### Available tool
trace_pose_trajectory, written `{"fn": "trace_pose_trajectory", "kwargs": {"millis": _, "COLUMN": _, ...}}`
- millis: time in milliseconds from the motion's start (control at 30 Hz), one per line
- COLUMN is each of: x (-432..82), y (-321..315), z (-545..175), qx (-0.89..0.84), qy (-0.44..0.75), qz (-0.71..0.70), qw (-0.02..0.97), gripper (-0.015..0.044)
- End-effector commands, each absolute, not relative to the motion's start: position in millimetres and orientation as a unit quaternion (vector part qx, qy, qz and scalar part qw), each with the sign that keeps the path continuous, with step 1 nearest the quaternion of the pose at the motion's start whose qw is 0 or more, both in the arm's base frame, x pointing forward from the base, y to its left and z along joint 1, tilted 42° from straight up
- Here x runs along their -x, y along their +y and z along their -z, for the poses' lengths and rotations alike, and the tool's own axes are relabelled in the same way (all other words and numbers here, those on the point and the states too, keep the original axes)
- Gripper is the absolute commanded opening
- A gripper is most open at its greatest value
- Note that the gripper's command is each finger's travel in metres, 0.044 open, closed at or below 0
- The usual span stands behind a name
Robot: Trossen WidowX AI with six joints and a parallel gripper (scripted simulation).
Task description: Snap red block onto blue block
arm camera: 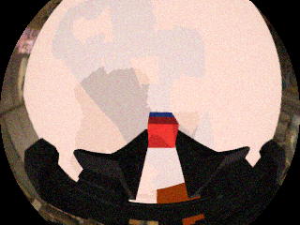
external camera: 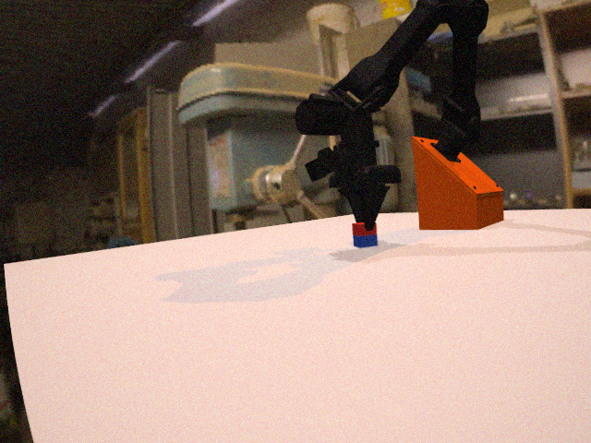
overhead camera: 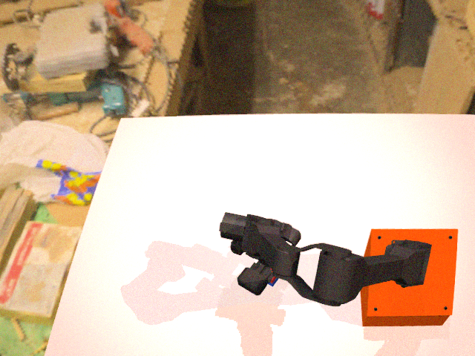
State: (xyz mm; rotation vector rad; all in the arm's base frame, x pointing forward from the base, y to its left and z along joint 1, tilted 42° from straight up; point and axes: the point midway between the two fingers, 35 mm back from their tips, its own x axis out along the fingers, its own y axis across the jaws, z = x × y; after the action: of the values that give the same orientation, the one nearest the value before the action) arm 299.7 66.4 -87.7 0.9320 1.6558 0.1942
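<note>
Your black two-fingered gripper is clamped on the small red rectangular block, which sits directly on top of the small blue rectangular block, touching it, on your pale, smooth worktop.

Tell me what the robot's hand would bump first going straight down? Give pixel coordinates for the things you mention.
The hand (external camera: 367, 225) (arm camera: 161, 133), clamped on the red block (external camera: 358, 229) (arm camera: 161, 134), would probably press it against the blue block (external camera: 365, 241) (arm camera: 160, 114) underneath; any tiny gap is unclear.
</note>
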Motion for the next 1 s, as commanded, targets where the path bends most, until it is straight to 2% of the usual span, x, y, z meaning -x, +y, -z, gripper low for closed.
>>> {"fn": "trace_pose_trajectory", "kwargs": {"millis": 0, "x": -299.0, "y": 68.6, "z": 90.2, "qx": -0.402, "qy": 0.708, "qz": -0.083, "qw": 0.574, "gripper": 0.0}}
{"fn": "trace_pose_trajectory", "kwargs": {"millis": 300, "x": -299.7, "y": 67.1, "z": 88.6, "qx": -0.399, "qy": 0.707, "qz": -0.082, "qw": 0.577, "gripper": 0.0}}
{"fn": "trace_pose_trajectory", "kwargs": {"millis": 567, "x": -299.7, "y": 67.1, "z": 88.6, "qx": -0.399, "qy": 0.707, "qz": -0.082, "qw": 0.577, "gripper": 0.021}}
{"fn": "trace_pose_trajectory", "kwargs": {"millis": 600, "x": -299.7, "y": 67.1, "z": 88.6, "qx": -0.399, "qy": 0.707, "qz": -0.082, "qw": 0.577, "gripper": 0.022}}
{"fn": "trace_pose_trajectory", "kwargs": {"millis": 833, "x": -300.2, "y": 65.2, "z": 86.8, "qx": -0.399, "qy": 0.707, "qz": -0.082, "qw": 0.578, "gripper": 0.022}}
{"fn": "trace_pose_trajectory", "kwargs": {"millis": 967, "x": -305.3, "y": 26.6, "z": 47.0, "qx": -0.399, "qy": 0.708, "qz": -0.08, "qw": 0.577, "gripper": 0.022}}
